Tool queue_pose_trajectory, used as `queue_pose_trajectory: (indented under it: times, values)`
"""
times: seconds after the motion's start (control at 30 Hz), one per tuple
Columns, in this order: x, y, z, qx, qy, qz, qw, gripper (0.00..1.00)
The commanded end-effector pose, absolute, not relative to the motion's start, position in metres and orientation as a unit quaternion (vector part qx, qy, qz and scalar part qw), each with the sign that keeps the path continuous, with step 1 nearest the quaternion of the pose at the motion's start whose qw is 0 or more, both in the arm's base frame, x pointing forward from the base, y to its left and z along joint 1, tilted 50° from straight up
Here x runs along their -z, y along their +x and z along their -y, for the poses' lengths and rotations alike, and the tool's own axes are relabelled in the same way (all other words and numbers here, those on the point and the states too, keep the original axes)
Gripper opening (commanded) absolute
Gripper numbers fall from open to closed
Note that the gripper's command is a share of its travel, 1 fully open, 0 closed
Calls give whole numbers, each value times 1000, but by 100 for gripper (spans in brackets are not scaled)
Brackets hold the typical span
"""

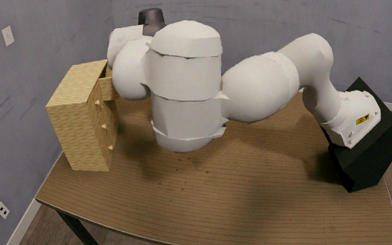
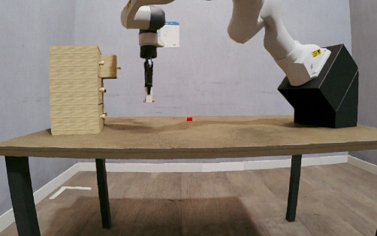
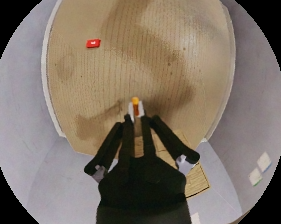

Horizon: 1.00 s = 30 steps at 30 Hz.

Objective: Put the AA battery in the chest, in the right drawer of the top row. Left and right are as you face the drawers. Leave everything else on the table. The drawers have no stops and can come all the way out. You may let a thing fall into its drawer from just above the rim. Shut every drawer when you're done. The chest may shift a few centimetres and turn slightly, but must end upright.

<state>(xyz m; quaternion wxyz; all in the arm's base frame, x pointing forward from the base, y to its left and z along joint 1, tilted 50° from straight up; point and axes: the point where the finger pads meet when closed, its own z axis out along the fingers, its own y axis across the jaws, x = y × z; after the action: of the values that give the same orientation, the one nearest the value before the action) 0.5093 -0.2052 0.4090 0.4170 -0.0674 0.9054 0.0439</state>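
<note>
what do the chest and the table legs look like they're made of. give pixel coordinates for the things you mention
The chest (image 1: pixel 77 83) (image 2: pixel 74 90) looks like pale, unpainted wood, going by its streaky tan grain, though it could be a printed finish. The table legs (image 2: pixel 21 195) seem to be dark painted metal: smooth, grainless and matte, but painted wood is possible.

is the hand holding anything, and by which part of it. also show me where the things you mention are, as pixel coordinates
Yes, the hand (image 2: pixel 149 98) (image 3: pixel 136 106) grips the AA battery (image 3: pixel 135 101) around its middle, with an end sticking out on either side.
</note>
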Motion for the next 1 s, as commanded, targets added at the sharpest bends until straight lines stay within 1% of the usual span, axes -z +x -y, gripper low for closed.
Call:
queue_pose_trajectory:
  times: [0.0, 0.97]
  values:
    - [-409, 510, 204, -46, -63, -905, 417, 15]
    - [-411, 508, 204, -46, -63, -905, 417, 15]
